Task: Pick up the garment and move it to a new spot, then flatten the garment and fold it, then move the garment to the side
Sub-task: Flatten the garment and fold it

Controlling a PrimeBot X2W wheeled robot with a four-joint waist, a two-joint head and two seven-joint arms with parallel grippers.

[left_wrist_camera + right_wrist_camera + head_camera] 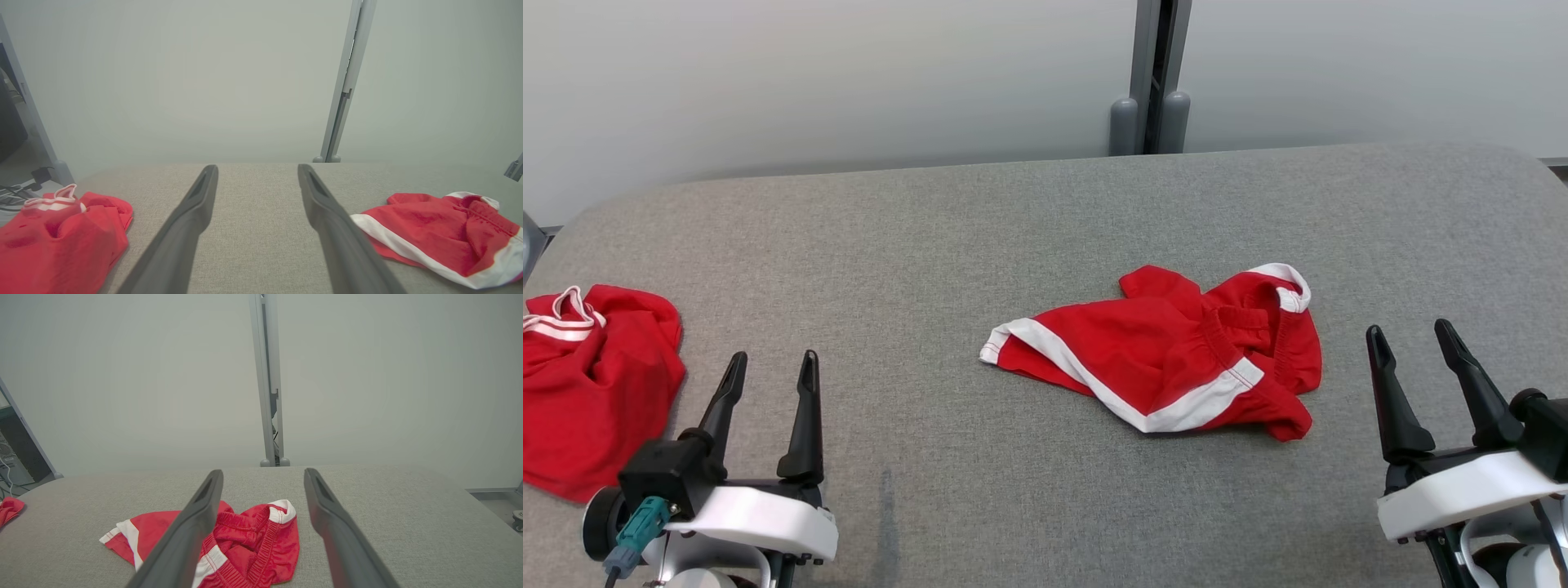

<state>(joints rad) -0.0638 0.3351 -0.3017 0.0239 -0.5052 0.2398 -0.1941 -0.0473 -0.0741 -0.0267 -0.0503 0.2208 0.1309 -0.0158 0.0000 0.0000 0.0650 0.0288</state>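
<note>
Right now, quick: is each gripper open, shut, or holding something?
The left gripper: open, holding nothing.
The right gripper: open, holding nothing; the red shorts lie untouched on the table to its left.

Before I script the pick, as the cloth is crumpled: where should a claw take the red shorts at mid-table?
I'd take the red shorts by the bunched elastic waistband at their right end, with the right claw coming from the right. Folds stand up there; the white-trimmed hem at the left lies flat.
</note>
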